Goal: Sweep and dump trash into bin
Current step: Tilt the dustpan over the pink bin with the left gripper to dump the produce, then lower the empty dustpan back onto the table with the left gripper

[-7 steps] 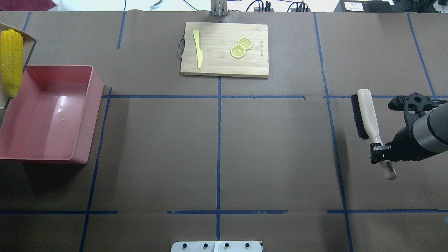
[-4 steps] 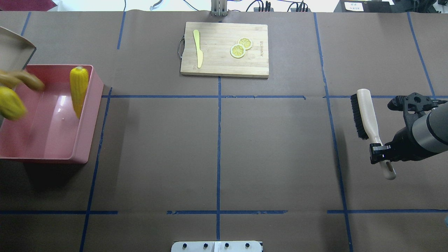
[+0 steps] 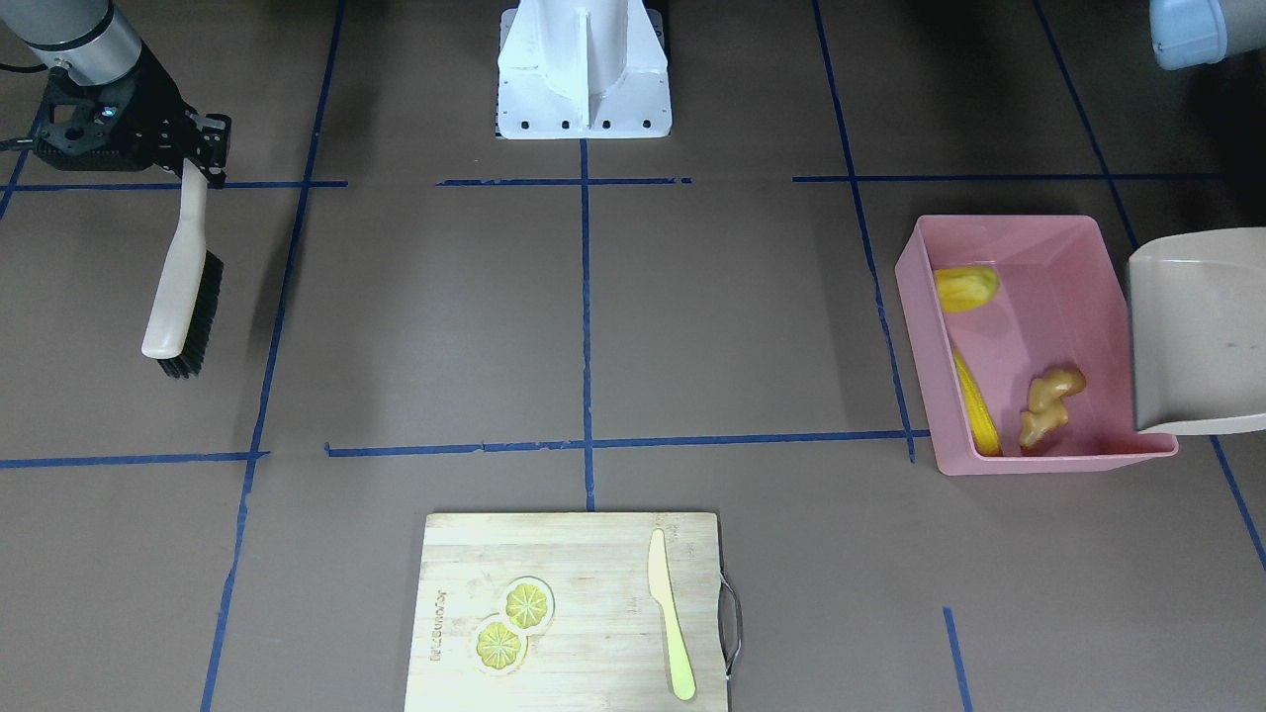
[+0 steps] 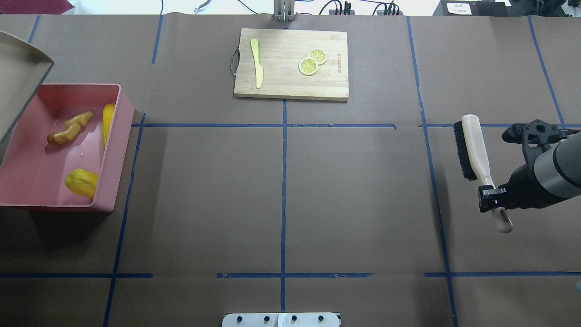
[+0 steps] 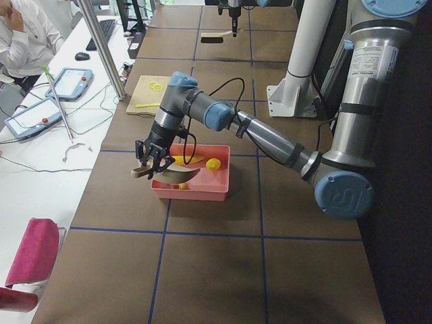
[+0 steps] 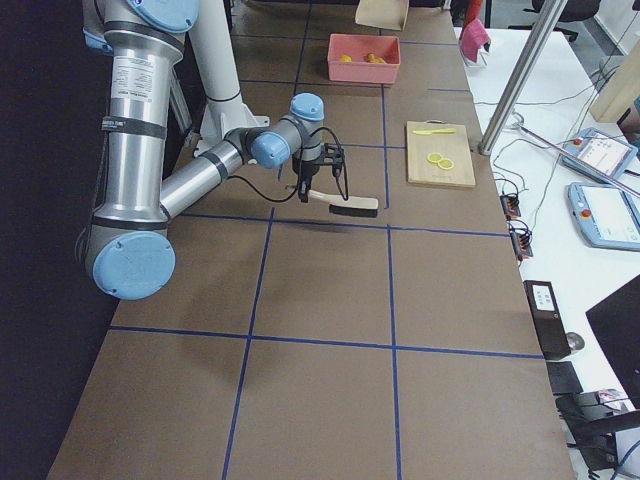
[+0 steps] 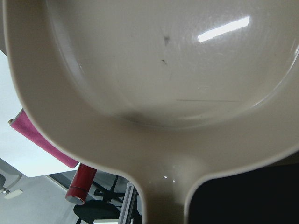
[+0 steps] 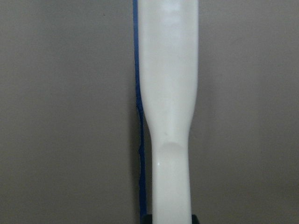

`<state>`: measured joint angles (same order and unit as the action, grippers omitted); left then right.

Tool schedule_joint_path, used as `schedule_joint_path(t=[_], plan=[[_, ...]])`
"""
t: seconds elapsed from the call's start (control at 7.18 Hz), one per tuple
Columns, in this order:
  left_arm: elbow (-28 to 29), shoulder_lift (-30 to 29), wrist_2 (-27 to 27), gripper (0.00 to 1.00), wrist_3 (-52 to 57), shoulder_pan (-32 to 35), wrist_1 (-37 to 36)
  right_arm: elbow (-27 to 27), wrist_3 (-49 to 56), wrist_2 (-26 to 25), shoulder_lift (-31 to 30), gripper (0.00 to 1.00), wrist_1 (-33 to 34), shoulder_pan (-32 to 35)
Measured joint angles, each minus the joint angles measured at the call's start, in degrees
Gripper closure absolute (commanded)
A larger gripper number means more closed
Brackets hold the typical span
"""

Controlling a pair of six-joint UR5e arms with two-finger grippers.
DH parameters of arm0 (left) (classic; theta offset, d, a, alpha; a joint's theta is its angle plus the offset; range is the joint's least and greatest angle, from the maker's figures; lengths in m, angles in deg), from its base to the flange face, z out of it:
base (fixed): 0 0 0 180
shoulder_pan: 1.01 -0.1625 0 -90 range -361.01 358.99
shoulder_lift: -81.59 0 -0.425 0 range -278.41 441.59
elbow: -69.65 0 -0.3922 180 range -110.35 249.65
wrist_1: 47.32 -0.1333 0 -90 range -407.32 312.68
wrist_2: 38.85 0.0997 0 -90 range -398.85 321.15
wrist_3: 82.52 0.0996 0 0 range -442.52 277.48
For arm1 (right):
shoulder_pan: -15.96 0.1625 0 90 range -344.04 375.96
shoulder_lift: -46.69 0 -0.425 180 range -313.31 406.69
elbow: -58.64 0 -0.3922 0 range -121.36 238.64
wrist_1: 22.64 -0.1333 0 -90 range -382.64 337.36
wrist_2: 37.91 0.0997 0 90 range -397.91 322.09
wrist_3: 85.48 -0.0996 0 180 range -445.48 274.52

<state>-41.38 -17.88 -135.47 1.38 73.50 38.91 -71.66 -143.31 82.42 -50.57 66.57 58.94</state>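
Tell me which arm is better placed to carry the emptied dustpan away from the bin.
Left. The beige dustpan hangs at the left arm's end, tilted over the pink bin holding the corn cob, yellow lump and ginger root. The right gripper, shut on the brush, is across the table.

Whole bench is covered in matt brown paper (image 4: 204, 190) with blue tape (image 4: 283, 181) lines stuck on. The bin (image 4: 36, 168) at the left edge is glossy pink plastic, with lamp glare on its floor. Inside it, the corn cob (image 4: 108, 122) looks bumpy, the ginger root (image 4: 70, 128) knobbly with a slight sheen, and the lump (image 4: 81, 182) lightly ridged. The dustpan (image 7: 149, 70) is smooth beige plastic, shiny and faintly scuffed. The brush (image 4: 476, 145) near the right edge has a smooth cream handle and rough black bristles (image 4: 462, 154). The cutting board (image 4: 290, 81) at the far edge is pale wood in glued strips, and the knife (image 4: 257, 63) on it is smooth plastic. The right arm (image 4: 558, 168) is silvery metal with matt black at the wrist.
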Motion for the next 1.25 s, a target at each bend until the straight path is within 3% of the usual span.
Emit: schedule_joint_path(t=[0.28, 0.56, 0.97, 1.25], plan=[[-0.5, -5.4, -11.8, 1.0, -11.8, -3.0, -4.7, -0.1, 0.0, 0.0, -0.1, 1.0, 0.0, 0.1], [-1.6, -8.9, -16.3, 0.98, -24.6, -12.5, -5.5, -0.2, 0.2, 0.1, -0.2, 1.0, 0.0, 0.5], [-1.9, -13.4, -13.6, 0.96, -44.1, -31.9, -5.4, -0.2, 0.5, 0.2, -0.2, 1.0, 0.1, 1.2], [2.2, -16.2, -9.2, 0.95, -51.1, -38.5, -3.8, -0.2, 2.0, 0.2, -1.4, 1.0, 0.0, 1.7]])
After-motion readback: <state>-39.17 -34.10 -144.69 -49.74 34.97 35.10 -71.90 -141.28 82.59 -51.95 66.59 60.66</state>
